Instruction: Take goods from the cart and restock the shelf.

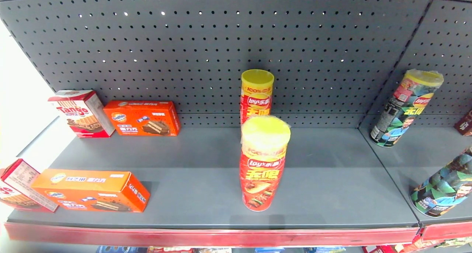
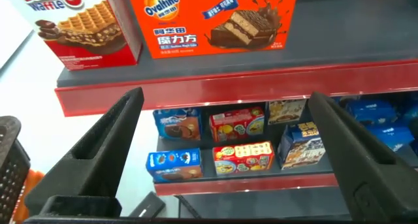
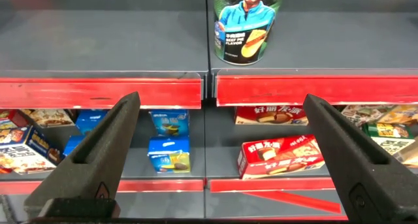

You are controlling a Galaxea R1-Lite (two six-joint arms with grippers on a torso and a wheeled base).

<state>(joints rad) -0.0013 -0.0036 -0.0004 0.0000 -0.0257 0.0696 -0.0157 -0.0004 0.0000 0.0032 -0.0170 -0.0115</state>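
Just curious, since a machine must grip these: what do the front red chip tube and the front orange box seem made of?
The front red chip tube looks like glossy cardboard, judging by its rigid straight wall; its yellow lid seems plastic. The front orange box seems thin paperboard, slightly shiny, with crisp folded edges.

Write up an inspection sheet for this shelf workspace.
Surface: grey shelf with a red front lip, mostly bare.
Job's things: front red chip can and rear red chip can, upright and in line; front orange wafer box; rear orange wafer box; front waffle box and rear waffle box at the left end; rear dark chip can and front dark chip can in the right bay.
Clutter: nothing seen.
Grippers: left gripper and right gripper open, empty, facing the shelf's front.
Cables: nothing seen.
Surroundings: pegboard back panel; stocked lower shelves.
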